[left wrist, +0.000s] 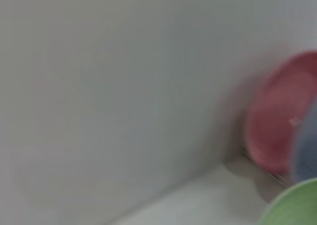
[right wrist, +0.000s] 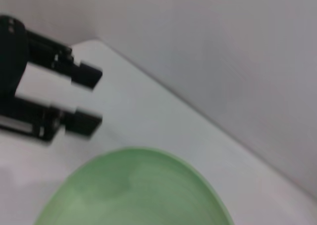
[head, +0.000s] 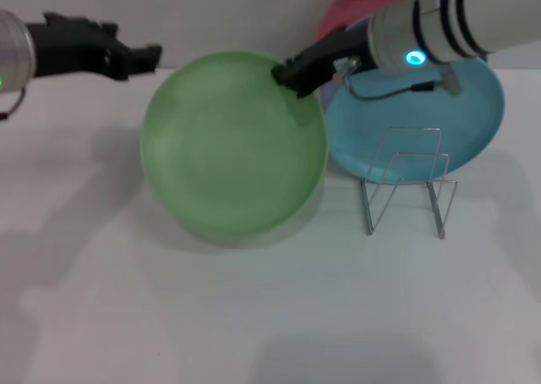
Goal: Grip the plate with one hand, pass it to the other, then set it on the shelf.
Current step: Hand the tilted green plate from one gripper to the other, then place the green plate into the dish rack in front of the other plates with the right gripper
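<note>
Right hand clamped on far rim of light green plate, held tilted above white surface. Left hand parted, holding nothing, just beside plate's rim. Judged: plate gripped and passed across, or about to be. Left to do: placement in wire rack, in front of sky-blue plate.

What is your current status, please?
Right gripper shut on green plate, lifted. Left gripper open, clear. Rack's front slots empty, blue plate behind.
</note>
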`<state>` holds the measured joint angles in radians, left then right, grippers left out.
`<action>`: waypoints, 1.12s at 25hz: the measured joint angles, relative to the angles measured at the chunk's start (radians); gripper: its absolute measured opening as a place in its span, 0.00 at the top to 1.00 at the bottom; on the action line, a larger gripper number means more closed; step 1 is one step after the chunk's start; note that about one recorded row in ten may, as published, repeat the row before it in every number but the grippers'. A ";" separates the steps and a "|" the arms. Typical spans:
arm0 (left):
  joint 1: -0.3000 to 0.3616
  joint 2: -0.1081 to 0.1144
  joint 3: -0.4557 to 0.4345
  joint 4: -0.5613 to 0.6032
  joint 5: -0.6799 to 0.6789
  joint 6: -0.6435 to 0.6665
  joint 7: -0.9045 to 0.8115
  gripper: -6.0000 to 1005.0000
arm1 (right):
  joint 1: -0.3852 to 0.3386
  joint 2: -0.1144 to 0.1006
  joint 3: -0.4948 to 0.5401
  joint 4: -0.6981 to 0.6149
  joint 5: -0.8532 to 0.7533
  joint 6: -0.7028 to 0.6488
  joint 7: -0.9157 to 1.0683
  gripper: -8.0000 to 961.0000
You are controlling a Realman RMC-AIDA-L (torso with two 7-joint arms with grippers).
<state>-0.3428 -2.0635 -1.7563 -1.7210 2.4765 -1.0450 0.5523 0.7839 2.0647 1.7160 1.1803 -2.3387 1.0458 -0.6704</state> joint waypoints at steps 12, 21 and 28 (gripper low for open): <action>0.203 0.002 0.101 0.001 -0.014 0.620 0.089 0.36 | -0.294 0.013 -0.036 0.409 0.109 -0.165 -0.175 0.95; 0.265 0.001 0.292 0.269 -0.014 1.300 0.103 0.36 | -0.498 0.015 -0.046 0.486 0.378 -0.258 -0.434 0.95; 0.221 0.004 0.383 0.670 0.059 1.847 -0.208 0.36 | -0.601 0.012 0.019 0.418 0.698 -0.224 -0.676 0.96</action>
<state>-0.1220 -2.0594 -1.3736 -1.0512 2.5359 0.8020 0.3445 0.1827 2.0765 1.7353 1.5979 -1.6409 0.8223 -1.3469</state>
